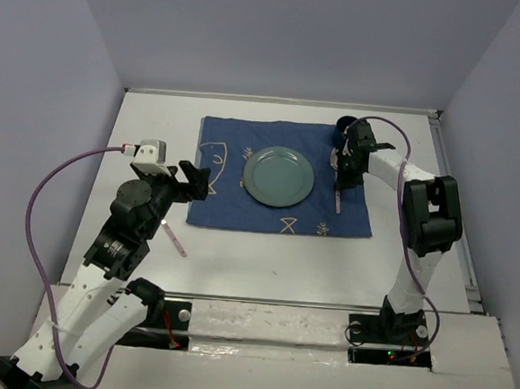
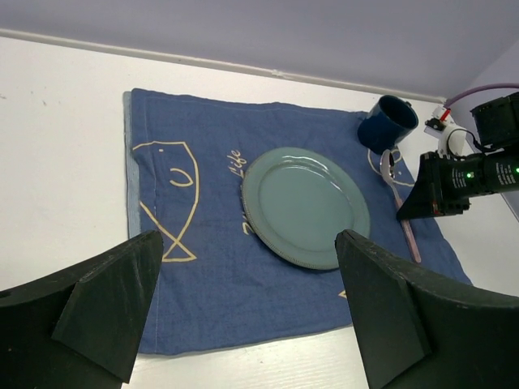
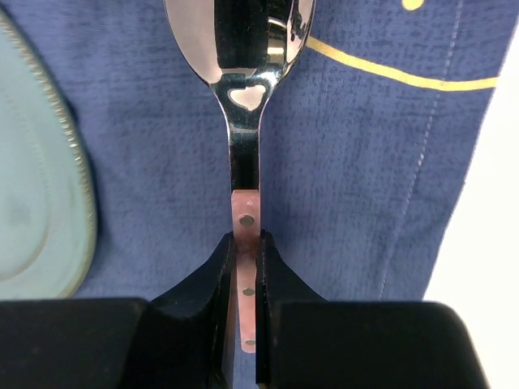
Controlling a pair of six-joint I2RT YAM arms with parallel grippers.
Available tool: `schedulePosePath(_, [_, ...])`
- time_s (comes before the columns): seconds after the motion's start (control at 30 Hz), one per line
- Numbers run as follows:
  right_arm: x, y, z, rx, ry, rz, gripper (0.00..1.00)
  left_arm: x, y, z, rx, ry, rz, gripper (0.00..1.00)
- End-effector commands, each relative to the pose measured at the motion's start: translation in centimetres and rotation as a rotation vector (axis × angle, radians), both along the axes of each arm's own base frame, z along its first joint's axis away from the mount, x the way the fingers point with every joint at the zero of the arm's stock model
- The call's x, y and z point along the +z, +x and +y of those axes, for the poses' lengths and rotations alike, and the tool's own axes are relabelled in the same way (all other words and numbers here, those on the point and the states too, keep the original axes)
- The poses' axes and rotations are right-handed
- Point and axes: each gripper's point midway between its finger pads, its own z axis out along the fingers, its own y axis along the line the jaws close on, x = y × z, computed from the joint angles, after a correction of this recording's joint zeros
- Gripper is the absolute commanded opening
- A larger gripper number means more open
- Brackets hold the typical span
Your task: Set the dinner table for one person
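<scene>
The white dinner table [image 1: 263,267] carries a dark blue fish-patterned cloth [image 1: 223,201] with a teal plate [image 1: 279,178] in its middle. A dark blue mug [image 1: 344,127] stands at the cloth's far right corner. A spoon [image 3: 243,154] with a pink handle lies on the cloth right of the plate, its bowl towards the mug. My right gripper [image 3: 244,259] is shut on the spoon's handle, low over the cloth. My left gripper [image 2: 247,316] is open and empty, above the cloth's near left part [image 2: 203,284].
A second pink-handled utensil [image 1: 174,238] lies on the bare table beside the cloth's near left corner, partly hidden under my left arm. Lavender walls close in the table on the left, right and far sides.
</scene>
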Motion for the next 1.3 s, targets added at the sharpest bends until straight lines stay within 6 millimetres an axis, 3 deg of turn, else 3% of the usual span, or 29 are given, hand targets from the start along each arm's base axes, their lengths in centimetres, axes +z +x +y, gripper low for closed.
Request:
schedulePosePath(0.0, [1.3, 2.4, 0.5, 0.011, -0.001, -0.079, 0.05, 0.2, 0.3, -0.4, -0.017, -0.011, 0.000, 0.99])
schedulePosePath(0.07, [1.2, 2.6, 0.6, 0.008, 0.001, -0.078, 0.19, -0.1, 0.6, -0.2, -0.005, -0.006, 0.008, 0.99])
schedulePosePath(0.23, [2.5, 2.8, 0.9, 0.018, 0.022, -0.109, 0.41, -0.5, 1.0, 0.4, 0.023, 0.003, 0.022, 0.99])
schedulePosePath(0.4, [6.3, 2.1, 1.7, 0.024, 0.070, -0.191, 0.63, -1.5, 1.5, 0.9, 0.060, 0.010, 0.063, 0.99])
schedulePosePath(0.43, [7.2, 1.7, 2.3, 0.033, 0.084, -0.209, 0.64, -1.6, 1.5, 0.7, 0.052, 0.001, 0.071, 0.99])
schedulePosePath(0.47, [9.7, 1.7, 2.5, 0.032, 0.111, -0.274, 0.65, -1.6, 1.6, 0.4, 0.041, -0.026, 0.085, 0.99])
schedulePosePath(0.5, [10.1, 1.1, 3.1, 0.038, 0.134, -0.294, 0.65, -1.5, 1.4, -0.3, -0.006, -0.056, 0.094, 0.99])
schedulePosePath(0.53, [12.3, 0.5, 3.6, 0.047, 0.161, -0.347, 0.65, -1.5, 1.2, -0.5, -0.028, -0.082, 0.105, 0.99])
schedulePosePath(0.57, [13.0, 0.0, 3.8, 0.041, 0.190, -0.363, 0.66, -1.7, 0.5, -1.5, -0.097, -0.130, 0.144, 0.99])
schedulePosePath(0.6, [12.3, -1.2, 4.1, 0.047, 0.203, -0.351, 0.66, -1.6, 0.2, -1.4, -0.101, -0.151, 0.156, 0.99])
schedulePosePath(0.67, [14.6, -2.3, 4.8, 0.061, 0.264, -0.423, 0.66, -0.7, -0.2, -0.3, -0.060, -0.209, 0.161, 0.99])
schedulePosePath(0.73, [14.1, -3.8, 5.6, 0.085, 0.292, -0.425, 0.66, -1.9, -0.8, 1.3, 0.039, -0.230, 0.228, 0.99])
schedulePosePath(0.77, [15.1, -4.5, 5.9, 0.092, 0.313, -0.449, 0.66, -3.8, -1.1, 3.1, 0.169, -0.249, 0.304, 0.94])
schedulePosePath(0.83, [15.8, -5.3, 6.5, 0.116, 0.346, -0.464, 0.66, -6.1, -1.6, 4.2, 0.260, -0.234, 0.416, 0.85])
schedulePosePath(0.87, [16.2, -6.1, 7.4, 0.145, 0.373, -0.465, 0.66, -8.7, -0.9, 4.4, 0.314, -0.188, 0.550, 0.75])
schedulePosePath(0.93, [18.0, -6.9, 8.0, 0.171, 0.409, -0.505, 0.67, -13.0, -1.5, 4.8, 0.393, -0.148, 0.772, 0.73])
schedulePosePath(0.97, [17.9, -7.4, 8.1, 0.180, 0.419, -0.505, 0.67, -13.6, -2.3, 5.8, 0.458, -0.141, 0.838, 0.73])
schedulePosePath(1.13, [20.7, -8.7, 8.1, 0.203, 0.472, -0.586, 0.67, -17.1, -3.7, 8.4, 0.658, -0.219, 0.949, 0.76])
schedulePosePath(1.17, [20.9, -8.9, 8.2, 0.206, 0.481, -0.592, 0.67, -19.3, -4.9, 8.8, 0.685, -0.222, 0.999, 0.77])
schedulePosePath(1.27, [21.5, -9.5, 8.6, 0.226, 0.522, -0.600, 0.67, -23.0, -5.8, 9.1, 0.725, -0.307, 1.037, 0.75])
